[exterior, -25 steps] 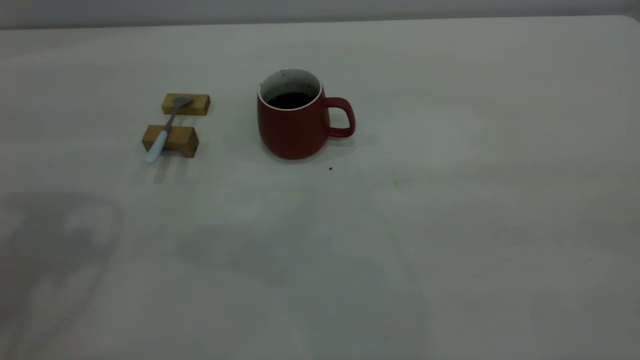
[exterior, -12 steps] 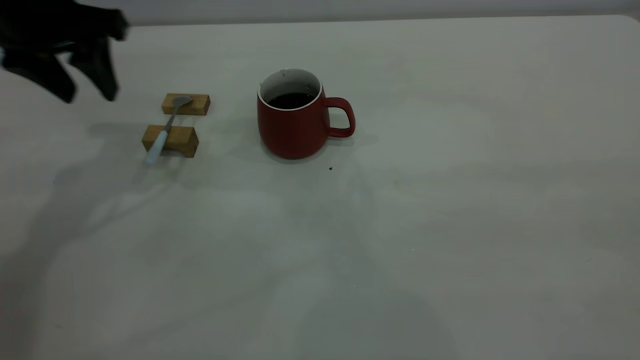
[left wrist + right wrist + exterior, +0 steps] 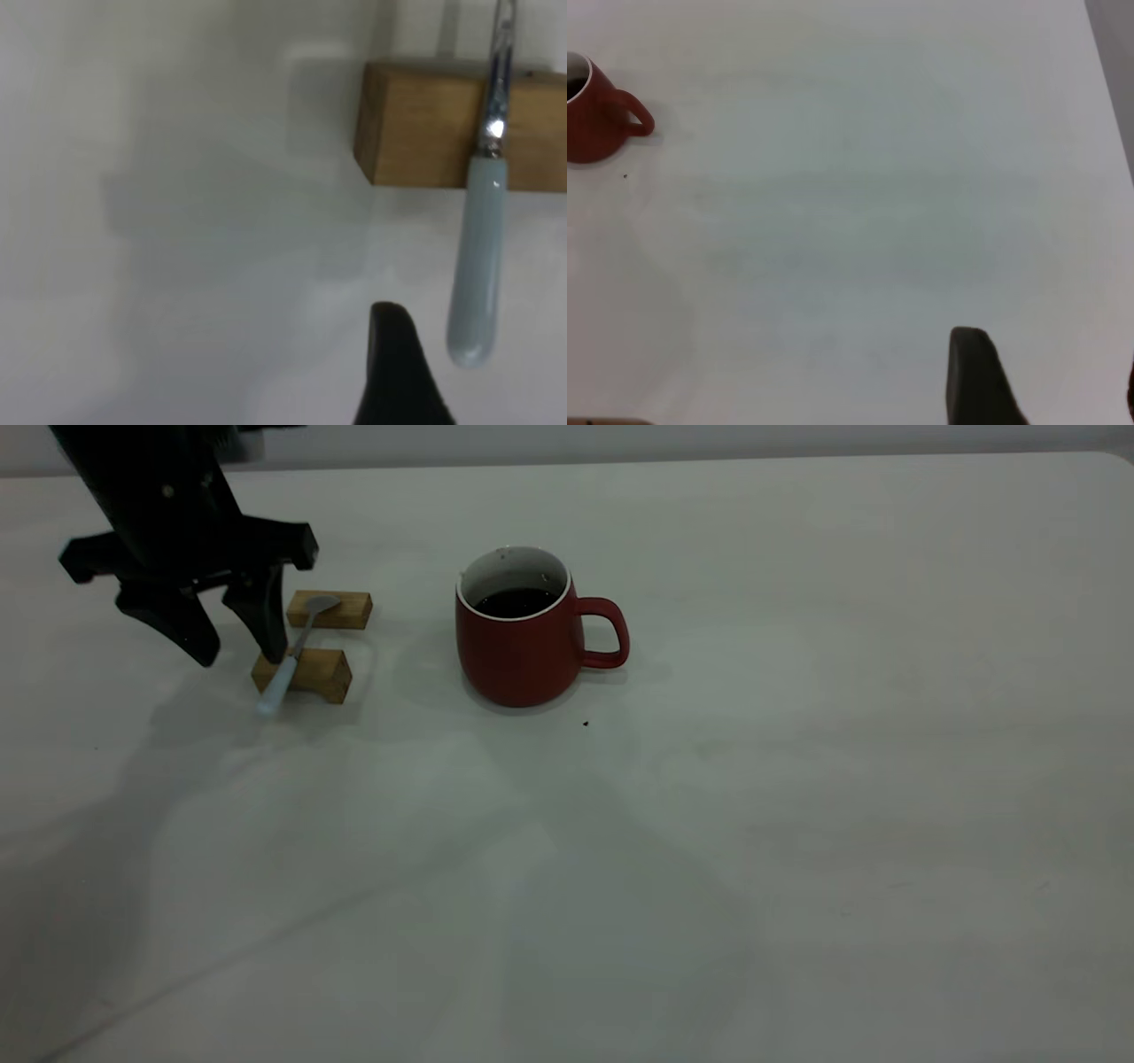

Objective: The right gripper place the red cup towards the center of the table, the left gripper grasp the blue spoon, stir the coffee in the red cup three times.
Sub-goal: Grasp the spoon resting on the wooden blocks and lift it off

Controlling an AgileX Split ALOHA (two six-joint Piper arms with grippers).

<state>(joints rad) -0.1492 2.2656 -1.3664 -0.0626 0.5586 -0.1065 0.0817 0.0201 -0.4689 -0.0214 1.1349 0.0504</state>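
Left tool (image 3: 237, 646), fingers apart, hangs at the table's (image 3: 797, 824) 10 o'clock. Blue spoon (image 3: 292, 655): grey metal bowl and stem, pale blue handle, bridging two wooden blocks (image 3: 302, 673), just at the tool's 3 o'clock. Red cup (image 3: 523, 642), white inside, holding dark coffee (image 3: 516, 602), stands further toward 3 o'clock, handle pointing right. Right tool (image 3: 983, 381): partly open.

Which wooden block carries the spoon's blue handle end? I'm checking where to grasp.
The nearer wooden block, beside the open left gripper; the blue spoon crosses it at its handle, while the farther wooden block supports the bowl.
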